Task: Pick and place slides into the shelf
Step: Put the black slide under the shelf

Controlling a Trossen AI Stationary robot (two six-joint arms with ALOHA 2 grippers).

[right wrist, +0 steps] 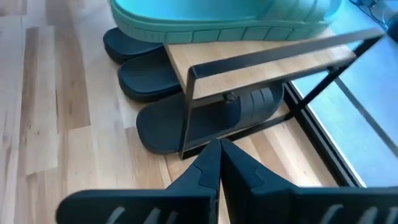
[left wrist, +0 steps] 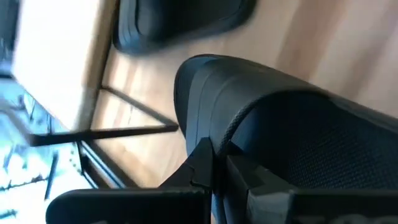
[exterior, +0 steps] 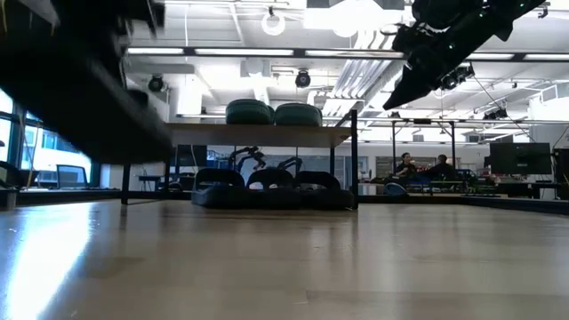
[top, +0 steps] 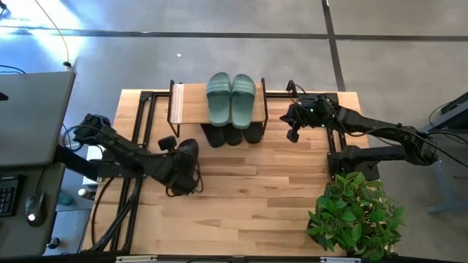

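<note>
The shelf (top: pixel 191 102) stands at the table's far edge, with the sage-green pair of slides (top: pixel 231 98) on its top board. Three black slides (top: pixel 232 135) lie on the table under it, their ends sticking out toward the near side. My left gripper (top: pixel 183 162) is left of and nearer than the shelf, shut on a fourth black slide (top: pixel 188 151). My right gripper (top: pixel 295 126) hovers just right of the shelf, shut and touching nothing. In the low view it hangs high (exterior: pixel 418 76). My left gripper (left wrist: pixel 219 163) pinches the black slide between its two fingers at a stitched edge that looks like the wide strap's edge (left wrist: pixel 239 127). The rounded end of the sole (left wrist: pixel 205 81) points away from the fingers toward the shelf. In the low view nothing dark there reaches the tabletop.
A potted plant (top: pixel 355 212) stands at the table's near right corner. Black metal frame rails (top: pixel 142 117) run along the table's left side. Bare tabletop (top: pixel 256 190) lies in front of the shelf. People sit far off in the room behind (exterior: pixel 422 167).
</note>
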